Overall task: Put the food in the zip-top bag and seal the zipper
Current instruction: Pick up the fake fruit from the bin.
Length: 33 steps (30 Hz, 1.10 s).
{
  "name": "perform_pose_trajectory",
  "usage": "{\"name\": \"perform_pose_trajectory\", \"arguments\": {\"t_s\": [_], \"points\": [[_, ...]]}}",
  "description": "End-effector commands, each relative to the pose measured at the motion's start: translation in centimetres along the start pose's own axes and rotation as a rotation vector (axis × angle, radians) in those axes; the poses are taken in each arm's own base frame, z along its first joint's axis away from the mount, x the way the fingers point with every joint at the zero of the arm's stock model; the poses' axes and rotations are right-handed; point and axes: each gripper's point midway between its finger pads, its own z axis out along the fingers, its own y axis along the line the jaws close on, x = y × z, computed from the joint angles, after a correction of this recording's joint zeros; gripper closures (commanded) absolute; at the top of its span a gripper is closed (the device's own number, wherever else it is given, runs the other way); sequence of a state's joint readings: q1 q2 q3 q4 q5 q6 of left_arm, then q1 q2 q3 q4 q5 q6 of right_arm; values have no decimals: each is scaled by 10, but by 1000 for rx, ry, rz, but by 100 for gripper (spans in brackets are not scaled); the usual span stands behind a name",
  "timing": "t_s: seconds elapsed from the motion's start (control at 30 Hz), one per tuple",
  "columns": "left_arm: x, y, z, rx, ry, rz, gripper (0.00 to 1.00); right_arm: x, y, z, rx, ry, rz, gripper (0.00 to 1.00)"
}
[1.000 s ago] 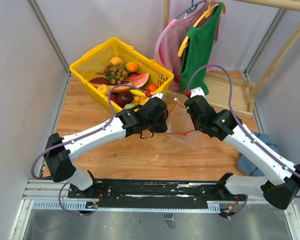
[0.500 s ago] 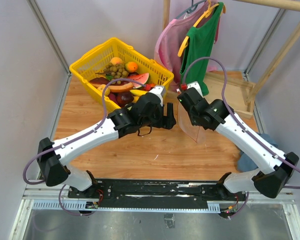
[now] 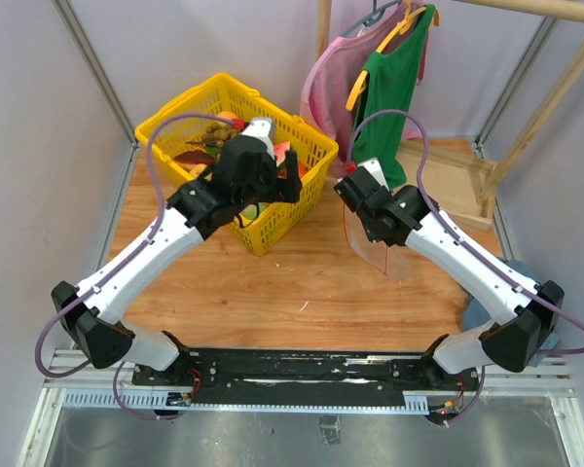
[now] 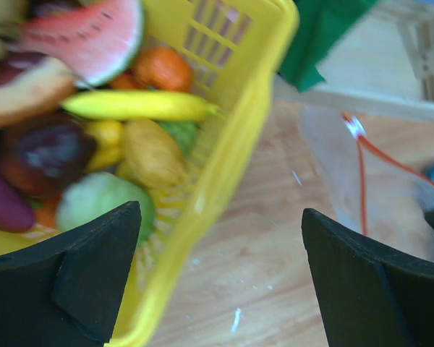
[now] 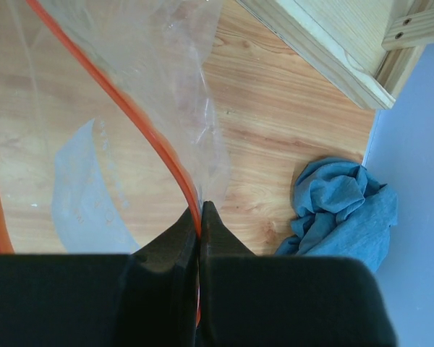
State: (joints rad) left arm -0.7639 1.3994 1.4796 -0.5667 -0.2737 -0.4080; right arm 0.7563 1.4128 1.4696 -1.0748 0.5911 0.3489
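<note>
While the right end effector (image 5: pixel 200 217) holds the bag (image 3: pixel 375 255) up by its zipper (image 5: pixel 132 116), the left end effector (image 4: pixel 217 282) goes for food (image 4: pixel 137 105).
Released and empty, it has swung from bench (image 3: pixel 273 292) centre to the basket (image 4: pixel 271 43) near the far-left corner; nothing is bagged yet.

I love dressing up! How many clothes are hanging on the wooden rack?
2. A pink top hangs at the back on the left, and a green top hangs just to its right, overlapping it. More could be hidden behind them or beyond the picture's top edge.
</note>
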Motion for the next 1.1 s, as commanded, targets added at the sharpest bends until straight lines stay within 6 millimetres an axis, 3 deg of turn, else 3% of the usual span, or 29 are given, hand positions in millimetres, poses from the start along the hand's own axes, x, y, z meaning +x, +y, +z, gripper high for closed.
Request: {"name": "perform_pose_trajectory", "arguments": {"t_s": [0.0, 0.2, 0.47, 0.73, 0.9, 1.07], "points": [[-31, 47, -6, -124, -23, 37, 3, -9, -11, -4, 38, -16, 25, 99], [-36, 98, 24, -243, 55, 23, 3, -10, -4, -2, 8, -11, 22, 99], [-9, 148, 75, -376, 256, 84, 3, -7, -1, -1, -8, -16, 30, 99], [29, 168, 107, -356, 420, 122, 2, -5, 4, 2, -24, -8, 26, 99], [47, 189, 120, -392, 464, 99, 3, -4, 8, 4, -36, -3, 22, 99], [68, 195, 128, -391, 530, 79, 2, -4, 12, 6, -52, 1, 19, 99]]}}
